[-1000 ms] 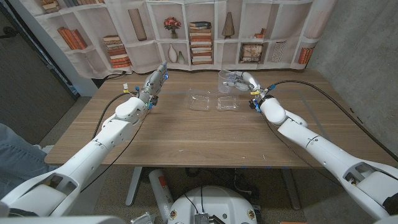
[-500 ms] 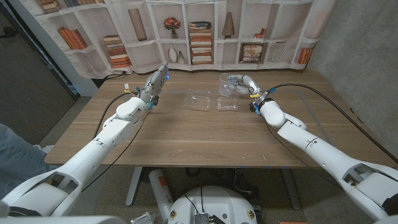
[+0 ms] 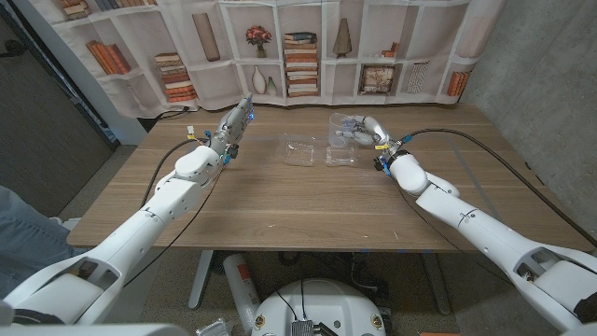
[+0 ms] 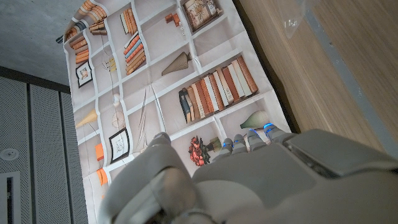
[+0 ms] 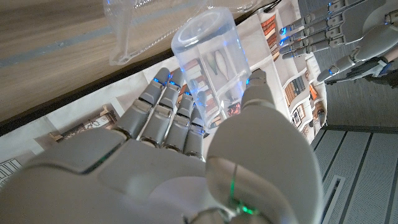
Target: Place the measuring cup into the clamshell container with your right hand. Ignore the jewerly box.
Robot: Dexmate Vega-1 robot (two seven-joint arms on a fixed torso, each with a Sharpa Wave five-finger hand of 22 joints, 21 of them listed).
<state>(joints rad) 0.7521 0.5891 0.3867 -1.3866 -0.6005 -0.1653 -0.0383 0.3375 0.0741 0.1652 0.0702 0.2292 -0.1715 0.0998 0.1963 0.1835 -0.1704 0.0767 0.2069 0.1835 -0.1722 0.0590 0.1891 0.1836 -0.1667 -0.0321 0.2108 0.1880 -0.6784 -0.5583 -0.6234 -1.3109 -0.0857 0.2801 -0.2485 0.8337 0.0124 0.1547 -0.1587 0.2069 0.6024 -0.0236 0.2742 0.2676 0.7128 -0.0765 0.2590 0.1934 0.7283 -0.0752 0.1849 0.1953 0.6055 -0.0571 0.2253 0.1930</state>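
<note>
My right hand (image 3: 367, 128) grips the clear measuring cup (image 3: 343, 128) and holds it in the air over the far right part of the table. In the right wrist view the measuring cup (image 5: 211, 56) sits between the fingers (image 5: 169, 106) and the thumb, mouth pointing away. The clear clamshell container (image 3: 322, 152) lies open on the table, just in front of and below the cup; the clamshell container (image 5: 143, 18) is also in the right wrist view. My left hand (image 3: 235, 121) is raised at the far left with fingers stretched out and nothing in it.
A bookshelf-print backdrop (image 3: 298, 47) hangs right behind the table's far edge. The wooden table (image 3: 308, 205) stretches bare toward me. A person's clothing (image 3: 23, 224) shows at the left edge. My left hand (image 5: 329, 31) shows across the table in the right wrist view.
My right hand has carried the measuring cup slightly down and nearer, toward the clamshell container. The left arm has stayed still.
</note>
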